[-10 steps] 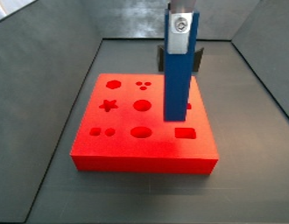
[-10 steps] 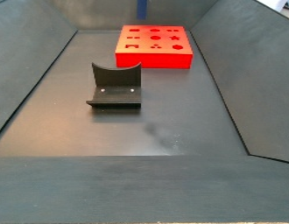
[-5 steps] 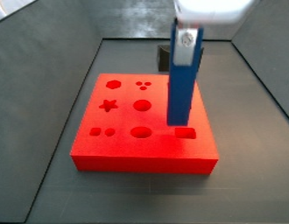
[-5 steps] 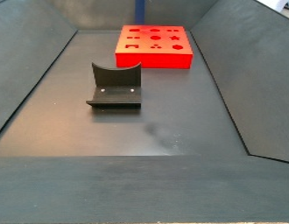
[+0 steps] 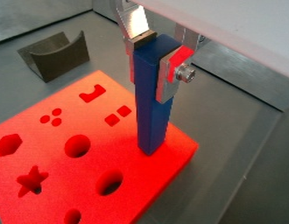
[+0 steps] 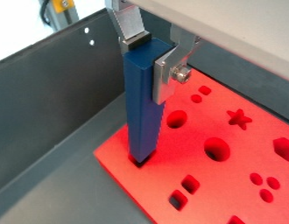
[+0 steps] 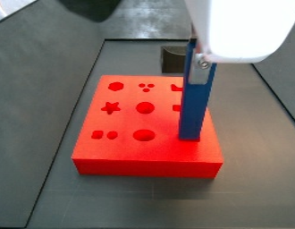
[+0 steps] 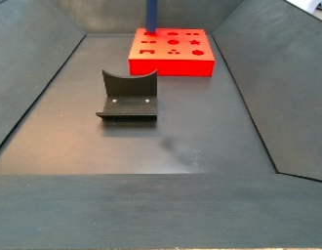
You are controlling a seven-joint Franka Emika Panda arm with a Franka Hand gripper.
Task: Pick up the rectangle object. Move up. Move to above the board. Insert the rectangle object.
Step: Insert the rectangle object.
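The rectangle object, a long blue bar (image 7: 194, 103), stands upright with its lower end just over the rectangular hole at a corner of the red-orange board (image 7: 126, 134). My gripper (image 7: 199, 63) is above the board and shut on the bar's upper end. In both wrist views the silver fingers (image 5: 137, 37) (image 6: 134, 37) clamp the bar (image 5: 153, 105) (image 6: 140, 105) from two sides. The bar's foot is at the board's top. In a side view only the bar (image 8: 150, 14) shows over the board (image 8: 173, 61); the gripper is out of that frame.
The dark fixture (image 8: 127, 96) stands on the floor apart from the board, and also shows in a wrist view (image 5: 53, 54) and behind the bar in a side view (image 7: 172, 59). Dark sloping walls (image 6: 59, 87) enclose the floor. The board's other holes are open.
My gripper has come down with the bar. The bar's lower end, held above the board a second ago, is now just over the rectangular hole.
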